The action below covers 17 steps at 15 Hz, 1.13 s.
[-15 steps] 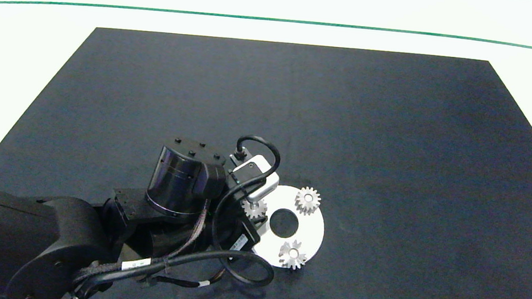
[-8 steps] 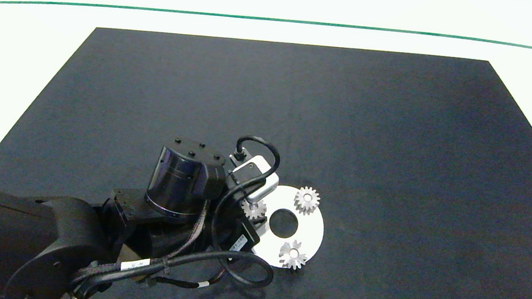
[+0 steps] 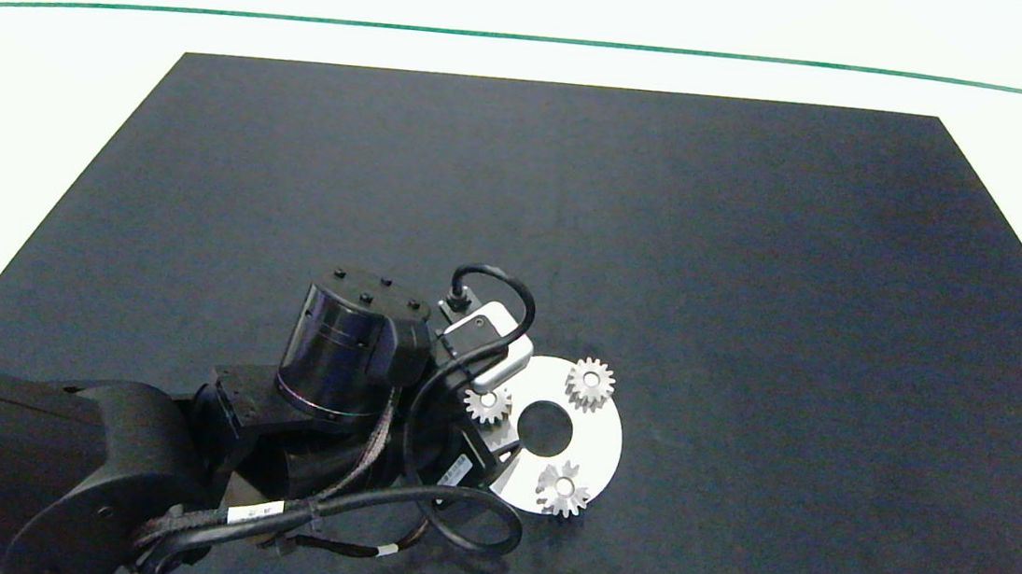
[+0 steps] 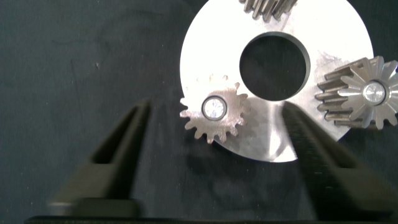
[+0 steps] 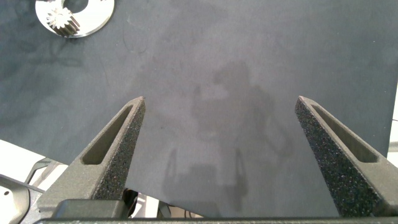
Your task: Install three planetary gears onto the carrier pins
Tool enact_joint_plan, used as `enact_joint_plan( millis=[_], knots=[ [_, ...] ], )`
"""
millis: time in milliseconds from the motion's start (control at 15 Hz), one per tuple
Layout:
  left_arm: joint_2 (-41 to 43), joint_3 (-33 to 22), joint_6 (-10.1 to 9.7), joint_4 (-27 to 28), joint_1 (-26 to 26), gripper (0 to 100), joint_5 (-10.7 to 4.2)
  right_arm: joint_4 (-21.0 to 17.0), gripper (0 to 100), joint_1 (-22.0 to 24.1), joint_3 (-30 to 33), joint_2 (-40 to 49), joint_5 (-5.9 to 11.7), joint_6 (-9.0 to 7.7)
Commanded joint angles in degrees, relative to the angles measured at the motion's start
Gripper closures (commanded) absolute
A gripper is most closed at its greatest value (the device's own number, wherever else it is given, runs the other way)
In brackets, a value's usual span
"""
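Three planetary gears point(image 3: 591, 384) seated on carrier pins point(image 4: 216, 107) of white disc point(image 3: 601, 441), disc near 6 o'clock edge of table point(image 3: 575, 209). Left hand point(image 4: 214, 155) fingers apart, straddling 9 o'clock gear, untouched. Right hand point(image 5: 221, 162) fingers apart over bare mat; wide clearance toward 12 and 3 o'clock.

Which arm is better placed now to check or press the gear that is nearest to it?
Left. The left gripper is open around that gear on the white disc; the right gripper is far away.
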<state>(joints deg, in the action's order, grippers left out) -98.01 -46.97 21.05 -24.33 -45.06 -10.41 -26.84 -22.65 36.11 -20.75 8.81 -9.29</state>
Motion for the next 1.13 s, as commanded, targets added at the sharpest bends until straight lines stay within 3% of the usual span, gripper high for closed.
enact_joint_plan(
  millis=[67,200,333,533,733,933,1133],
  knots=[
    [3.8,0.6,-1.72,0.5,0.6,0,-0.22,-0.1,0,0.1,0.5,-0.1,0.41,-0.03],
    [7.9,0.4,-2.24,4.2,4.0,0,-0.66,-0.1,0,0.4,1.2,-0.1,0.59,-0.12],
    [15.0,-1.4,-2.24,12.3,9.7,0,-2.16,-0.1,0,1.6,2.8,-1.0,2.88,-0.38],
    [22.8,-0.8,-2.33,15.8,17.9,0,-2.42,-0.2,0,3.7,4.3,-2.1,6.04,-0.55],
    [31.9,1.5,-2.77,17.7,30.5,0,-3.74,-0.3,0,6.6,4.3,-0.9,8.41,-0.55],
    [45.9,5.0,-3.74,21.5,42.4,0,-3.74,-0.7,0,11.3,4.1,3.1,9.12,-0.55],
    [62.0,10.1,-4.62,26.1,44.5,0,-3.74,-4.1,0,15.8,3.9,9.6,9.03,-2.49]
  ],
)
